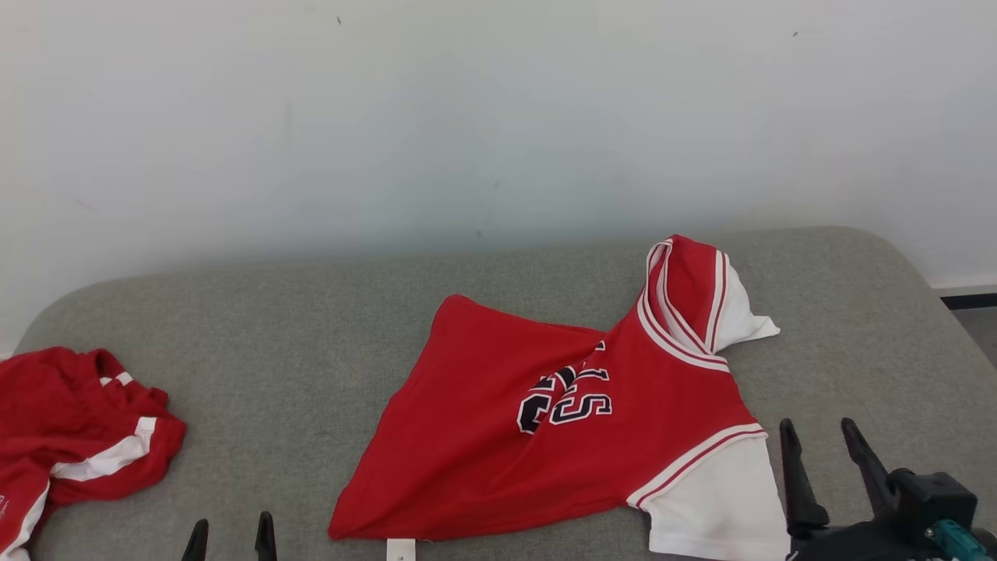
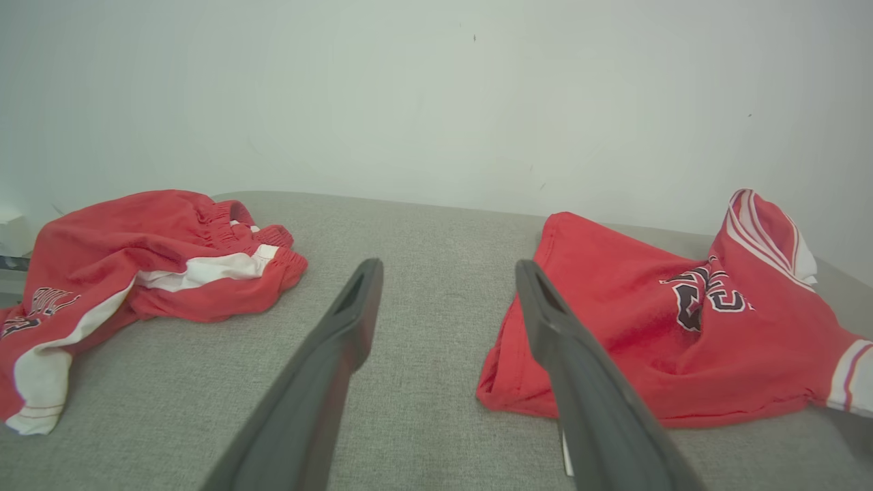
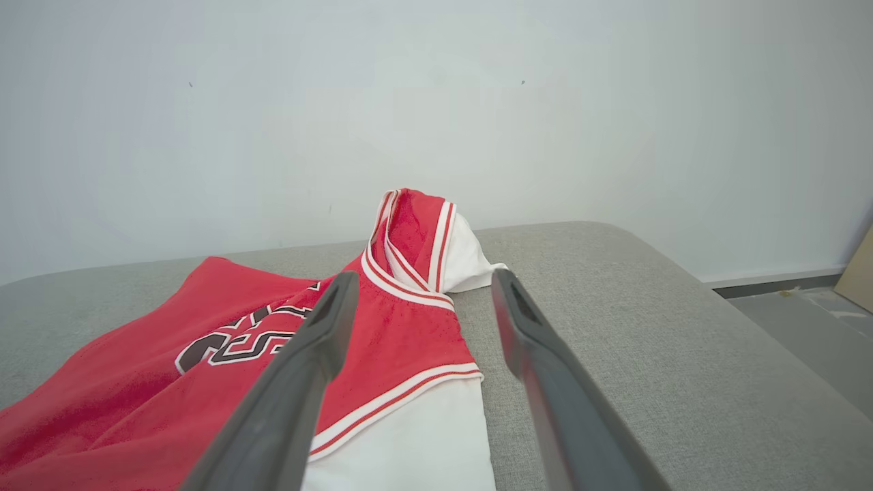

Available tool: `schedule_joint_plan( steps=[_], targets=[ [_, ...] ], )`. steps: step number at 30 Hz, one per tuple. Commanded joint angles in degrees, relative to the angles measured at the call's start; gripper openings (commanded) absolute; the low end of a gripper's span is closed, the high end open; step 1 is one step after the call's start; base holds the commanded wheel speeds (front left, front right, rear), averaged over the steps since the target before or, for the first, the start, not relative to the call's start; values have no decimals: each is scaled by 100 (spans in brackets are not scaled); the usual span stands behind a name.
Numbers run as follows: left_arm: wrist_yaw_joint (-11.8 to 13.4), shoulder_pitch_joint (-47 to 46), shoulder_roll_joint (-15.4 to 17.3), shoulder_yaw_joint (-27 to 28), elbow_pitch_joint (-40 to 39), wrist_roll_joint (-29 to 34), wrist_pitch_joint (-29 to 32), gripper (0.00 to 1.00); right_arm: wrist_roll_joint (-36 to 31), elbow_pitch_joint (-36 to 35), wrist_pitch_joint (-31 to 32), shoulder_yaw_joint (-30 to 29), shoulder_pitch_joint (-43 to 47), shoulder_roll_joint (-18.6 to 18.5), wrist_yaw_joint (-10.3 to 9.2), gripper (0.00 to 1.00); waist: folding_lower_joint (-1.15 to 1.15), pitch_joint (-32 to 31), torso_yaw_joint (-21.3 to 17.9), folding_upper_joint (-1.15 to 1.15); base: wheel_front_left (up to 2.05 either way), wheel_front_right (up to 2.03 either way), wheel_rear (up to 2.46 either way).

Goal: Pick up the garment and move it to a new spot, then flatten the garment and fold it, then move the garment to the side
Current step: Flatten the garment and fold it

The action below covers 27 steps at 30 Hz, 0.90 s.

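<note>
Wrinkles are the job now, I think: the shirt (image 1: 545, 436) lies loose on the gray cushion (image 1: 273, 327), near the middle and a bit to the right. No pincer holds it, so it looks ready to be made flat and then folded. The right pincer (image 1: 818, 427) stands wide with nothing in it, just beside the white sleeve (image 1: 716, 506). The left pincer (image 1: 231, 520) is wide and empty too, over bare cushion between the shorts (image 1: 70, 428) and the shirt. The next move likely calls for each pincer to pinch an edge and pull gently outward. That is because the top part with the collar (image 1: 685, 296) is bunched and sticks up (like a little tent), and the dark letters (image 1: 565, 397) are squashed into a fold. The shirt is soft, thin red cloth with white sleeves and red and white stripes at the edges. It will likely flop and slide, so a low, firm pinch should help. A small white tag (image 1: 400, 549) pokes out at its bottom edge. The cushion is rough woven cloth with round corners, and it may grip the shirt a bit. The shorts are red with white stripes and lie in a heap, well apart at the left.
</note>
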Motion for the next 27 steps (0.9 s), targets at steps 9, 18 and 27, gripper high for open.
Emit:
schedule_joint_plan(
  steps=[9,18,27],
  targets=[
    [35,78,6,106,200,76,-2,100,-102,405,-469,489,-90,4,-13,100,0,-270,-160,0,0,0,0],
    [33,-214,14,193,300,166,-2,100,-218,808,-494,818,-52,-70,-13,100,0,-213,-160,0,0,0,0],
    [28,-199,7,263,421,156,-2,100,-211,985,-538,754,-87,-102,-13,100,0,-115,-87,0,0,0,0]
  ],
)
